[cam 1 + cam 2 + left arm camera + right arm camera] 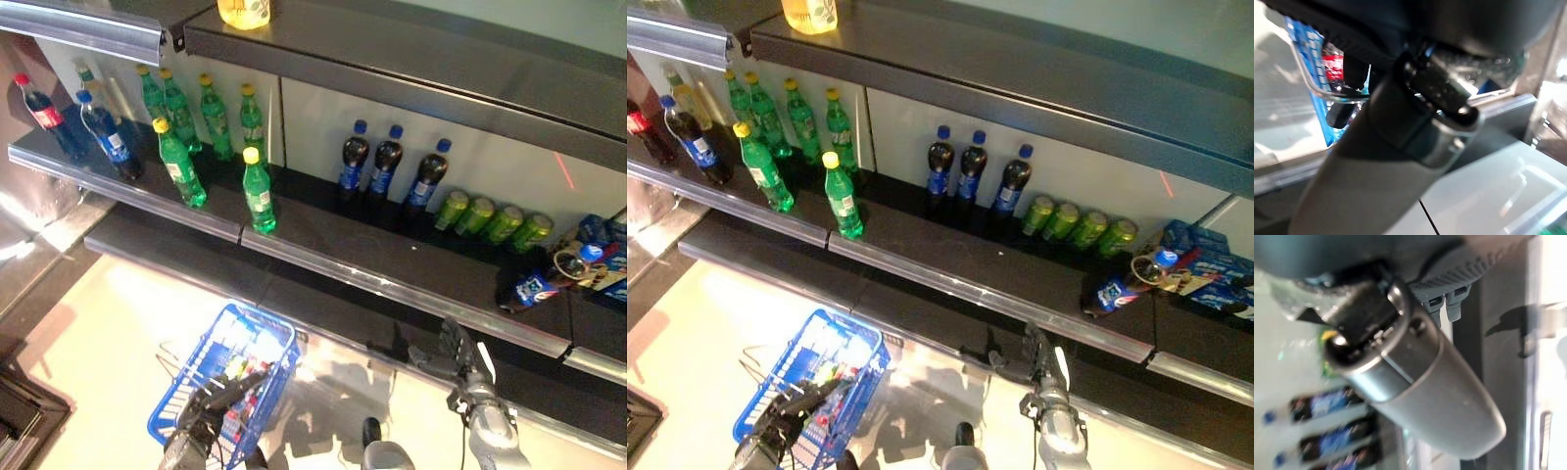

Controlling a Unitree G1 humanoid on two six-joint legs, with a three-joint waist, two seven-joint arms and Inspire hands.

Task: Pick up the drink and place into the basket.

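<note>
Both wrist views blocked; left hand (211,401) fingers hidden at basket (269,338).

A dark shelf (323,245) carries four green cans (492,219) standing at its back wall, blue packets (605,245) at its right end, and a yellow container (244,12) on the board above it.

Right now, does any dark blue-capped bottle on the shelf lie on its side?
No; the dark bottle at the shelf's right end, beside the blue packs, and the three others stand upright.
</note>
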